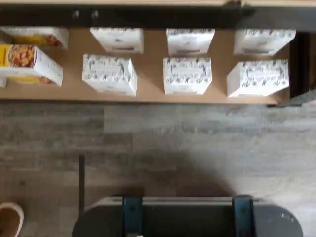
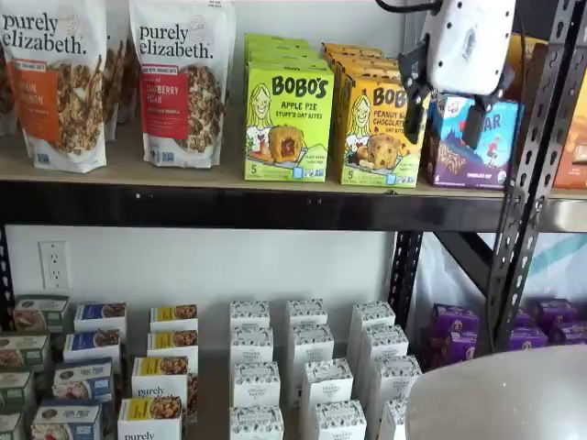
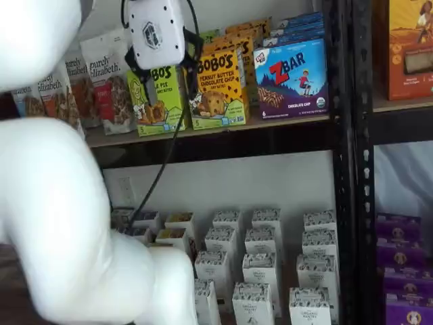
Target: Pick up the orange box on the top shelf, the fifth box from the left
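Note:
The orange box [image 2: 378, 128] stands upright at the front of the top shelf [image 2: 183, 172], between a lime-green Bobo's box and a blue-purple ZBar box; more orange boxes stand behind it. It shows in both shelf views [image 3: 218, 87]. My gripper [image 2: 444, 119] hangs in front of the top shelf, out from the boxes, with its white body above and two black fingers pointing down. A gap shows between the fingers and they hold nothing. In a shelf view the gripper [image 3: 169, 82] overlaps the lime-green box. The wrist view shows the fingers but not the orange box.
The lime-green Apple Pie box [image 2: 287, 119], ZBar box [image 2: 472, 147] and granola bags [image 2: 179, 82] share the top shelf. A black perforated upright [image 2: 532, 174] stands right of the ZBar box. White boxes [image 1: 186, 75] fill the lower shelf; purple boxes [image 2: 454, 323] sit further right.

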Robot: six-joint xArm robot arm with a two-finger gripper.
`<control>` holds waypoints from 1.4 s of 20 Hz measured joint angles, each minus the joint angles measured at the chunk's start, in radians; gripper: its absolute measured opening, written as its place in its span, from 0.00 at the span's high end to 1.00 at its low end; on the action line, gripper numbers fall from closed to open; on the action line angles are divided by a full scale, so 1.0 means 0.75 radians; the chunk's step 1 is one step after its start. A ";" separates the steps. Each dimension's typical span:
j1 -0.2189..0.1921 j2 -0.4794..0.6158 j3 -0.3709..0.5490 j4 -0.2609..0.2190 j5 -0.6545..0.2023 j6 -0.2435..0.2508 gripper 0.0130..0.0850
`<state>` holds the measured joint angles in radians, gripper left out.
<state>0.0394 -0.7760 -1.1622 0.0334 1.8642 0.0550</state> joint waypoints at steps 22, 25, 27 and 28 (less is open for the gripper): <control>-0.030 0.443 -0.357 0.023 -0.221 -0.030 0.00; -0.038 0.466 -0.379 0.020 -0.212 -0.039 0.00; -0.040 0.478 -0.387 0.012 -0.205 -0.042 0.00; -0.040 0.482 -0.389 0.009 -0.203 -0.043 0.00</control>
<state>0.0091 -0.4148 -1.4538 0.0405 1.7116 0.0228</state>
